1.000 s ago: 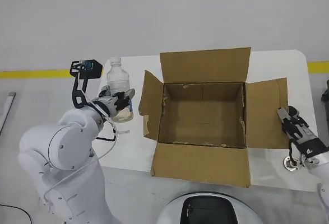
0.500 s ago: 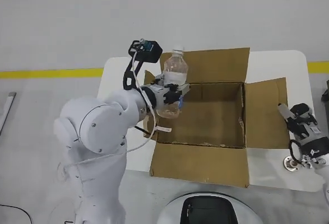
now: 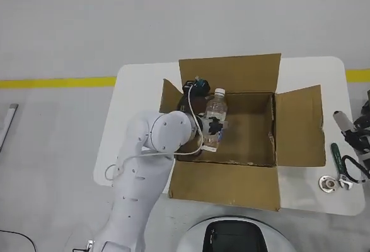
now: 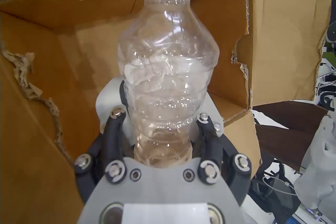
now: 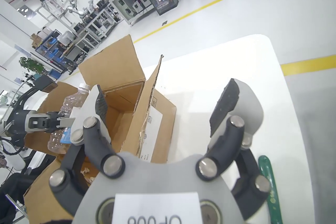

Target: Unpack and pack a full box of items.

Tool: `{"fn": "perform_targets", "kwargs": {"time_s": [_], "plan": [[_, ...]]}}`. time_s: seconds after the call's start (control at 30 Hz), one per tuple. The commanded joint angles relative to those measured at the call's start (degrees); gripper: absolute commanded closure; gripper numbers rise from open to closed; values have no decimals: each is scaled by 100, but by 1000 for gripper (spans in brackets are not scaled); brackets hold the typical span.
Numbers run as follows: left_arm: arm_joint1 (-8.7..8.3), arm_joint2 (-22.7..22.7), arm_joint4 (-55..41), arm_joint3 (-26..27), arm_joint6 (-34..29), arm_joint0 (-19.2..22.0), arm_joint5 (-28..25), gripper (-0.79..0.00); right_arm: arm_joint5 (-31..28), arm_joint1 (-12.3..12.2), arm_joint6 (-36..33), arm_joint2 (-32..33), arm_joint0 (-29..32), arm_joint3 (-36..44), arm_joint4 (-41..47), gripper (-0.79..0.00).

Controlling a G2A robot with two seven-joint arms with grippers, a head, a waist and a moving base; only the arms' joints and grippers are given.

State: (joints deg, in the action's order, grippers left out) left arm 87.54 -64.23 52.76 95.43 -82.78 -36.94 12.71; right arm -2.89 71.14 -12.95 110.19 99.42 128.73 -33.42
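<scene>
White tabletop (image 3: 311, 66) carries an open cardboard box (image 3: 229, 179) with its flaps spread. The left tool (image 4: 159, 117) hangs over the box's inside, close to the wall on its own arm's side, clenched around the lower body of a clear plastic bottle (image 4: 168, 51) whose white cap points away from the tool. Well apart from it, past the box's opposite flap, the right tool (image 5: 165, 101) sits above the tabletop, released and gripping nothing, with a green handle (image 5: 267, 177) lying just beside it.
</scene>
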Motion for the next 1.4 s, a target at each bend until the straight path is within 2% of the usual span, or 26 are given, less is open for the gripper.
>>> {"fn": "perform_targets", "kwargs": {"time_s": [0.0, 0.13, 0.23, 0.33, 0.67, 0.87, 1.07, 1.1, 1.13, 1.17, 1.37], "plan": [[0, 0, 0, -3, 0, 0, 0, 0, 27, 3, 47, 48, 22, 18, -22, -785], [1, -11, -38, -10, 47, -31, 11, 0, 18, 8, 157, 125, 56, 58, -85, -785], [-17, -46, -14, -160, 331, -203, 88, 0, 15, 15, 255, 135, 53, 68, -77, -785], [1, 85, 29, -373, 452, -218, 341, 0, 45, 17, 327, 142, 17, 74, -176, -785], [125, 932, 881, -1350, 363, 141, 1030, 0, 155, 22, 342, 136, -24, 111, -428, -785], [196, 1106, 975, -1897, 391, 364, 1119, 0, 162, 25, 316, 184, 18, 129, -527, -785], [251, 1202, 1085, -2212, 389, 478, 1266, 0, 161, 30, 315, 214, 45, 144, -580, -785], [259, 1211, 1096, -2253, 391, 492, 1270, -234, 152, 31, 310, 217, 51, 144, -590, -785], [266, 1213, 1095, -2284, 397, 506, 1274, -526, 138, 30, 290, 222, 61, 137, -613, -785], [270, 1232, 1124, -2332, 369, 528, 1227, -785, 132, 28, 266, 234, 70, 132, -663, -785], [290, 1172, 1071, -2467, 304, 570, 1175, -785, 73, 7, 36, 312, 121, 168, -1096, -785]]}}
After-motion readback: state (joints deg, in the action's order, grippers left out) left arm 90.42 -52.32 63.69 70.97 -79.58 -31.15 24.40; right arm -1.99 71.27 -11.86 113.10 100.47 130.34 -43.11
